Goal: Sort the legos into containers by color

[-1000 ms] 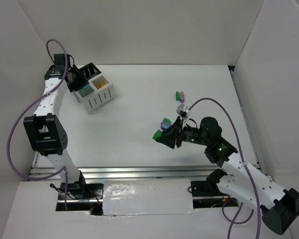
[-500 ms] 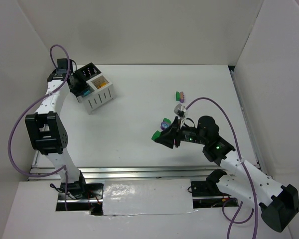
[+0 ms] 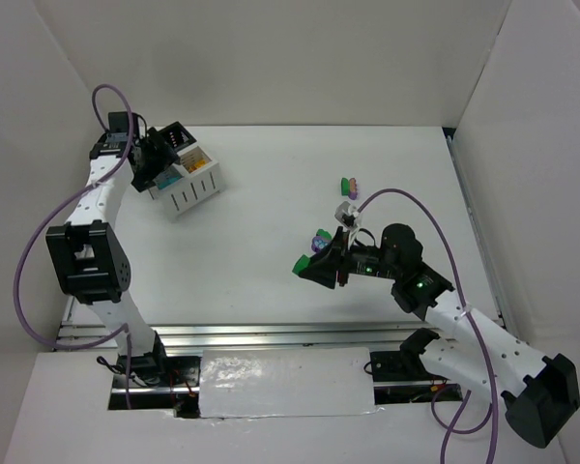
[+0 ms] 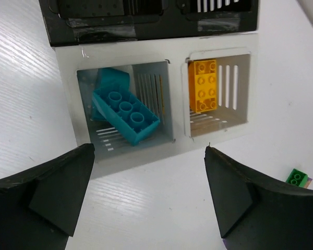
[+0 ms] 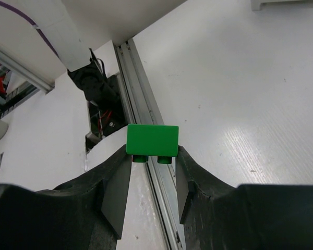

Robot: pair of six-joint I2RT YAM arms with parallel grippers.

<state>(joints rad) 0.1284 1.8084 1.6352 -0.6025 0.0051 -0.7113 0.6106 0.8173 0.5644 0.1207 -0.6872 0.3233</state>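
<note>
The containers (image 3: 186, 172) stand at the table's back left, a white pair (image 4: 179, 143) in front of a black pair (image 4: 94, 34). Two teal legos (image 4: 126, 112) lie in the white pair's left compartment. An orange lego (image 4: 204, 85) lies in its right compartment. My left gripper (image 4: 148, 154) hovers just above and in front of the white pair, open and empty, and shows from above at the containers' left side (image 3: 150, 162). My right gripper (image 5: 152, 156) is shut on a green lego (image 5: 152, 139), held above the table right of centre (image 3: 301, 263).
A green and pink pair of legos (image 3: 348, 184) lies on the table at the back right and shows as a green brick (image 4: 297, 178) in the left wrist view. A purple and green lego (image 3: 320, 237) sits beside the right gripper. White walls enclose the table; a metal rail (image 3: 271, 333) runs along its near edge.
My left gripper's jaws have opened over the containers, and that arm shifted slightly. The right arm has barely moved and still holds the green lego.
</note>
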